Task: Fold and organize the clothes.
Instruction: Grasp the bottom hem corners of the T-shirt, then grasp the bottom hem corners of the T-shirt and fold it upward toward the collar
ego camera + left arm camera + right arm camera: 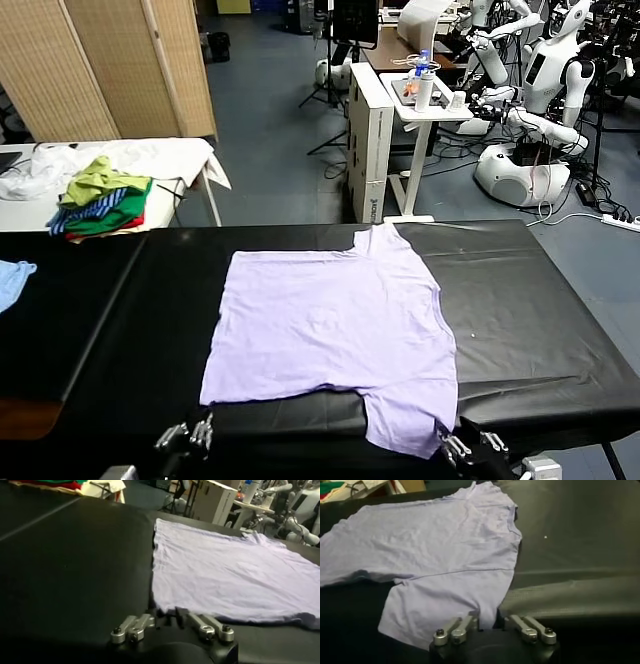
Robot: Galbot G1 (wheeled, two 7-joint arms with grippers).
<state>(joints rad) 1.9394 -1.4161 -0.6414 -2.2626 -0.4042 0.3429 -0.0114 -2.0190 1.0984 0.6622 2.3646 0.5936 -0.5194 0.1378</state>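
1 lavender T-shirt (335, 325) lies flat on black table (520, 300), 1 sleeve hanging over near edge. 2 grippers at that edge: left gripper (167, 621) pinching shirt's near-left hem corner, right gripper (489, 625) clamped on the sleeve hem. 1 garment heap (100, 198) on white side table, far left.

Robotics lab: white humanoid robots (545, 70), floor cables (585, 205), equipment cart (425, 110).

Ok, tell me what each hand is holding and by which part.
Right hand: shut on the lavender T-shirt, at the near sleeve's hem. Left hand: at the shirt's near corner; a grip cannot be told.
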